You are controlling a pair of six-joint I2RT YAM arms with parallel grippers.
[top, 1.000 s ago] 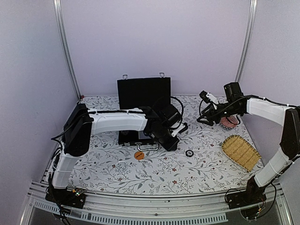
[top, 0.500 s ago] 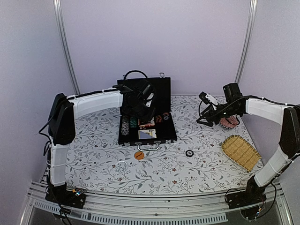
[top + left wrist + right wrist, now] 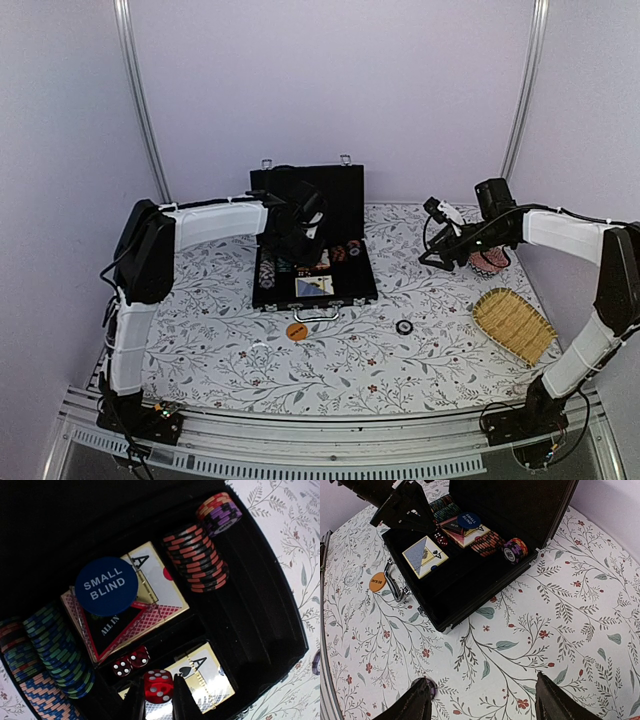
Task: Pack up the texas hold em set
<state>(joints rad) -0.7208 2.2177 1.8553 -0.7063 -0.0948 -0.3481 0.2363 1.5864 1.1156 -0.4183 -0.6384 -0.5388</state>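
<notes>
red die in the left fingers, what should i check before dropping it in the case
1. red die gripped between left fingers: ok
2. case lid open: ok
3. die lined up over the slot holding two small dice: cannot tell
4. right fingers open, clear of the case: ok
5. orange disc packed: not ok, lies outside the case

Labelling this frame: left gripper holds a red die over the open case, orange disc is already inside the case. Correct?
Not quite. The orange disc is outside the case, on the table just in front of the handle, as the top external view shows. The rest stands: the left gripper holds the red die over the open case.
</notes>
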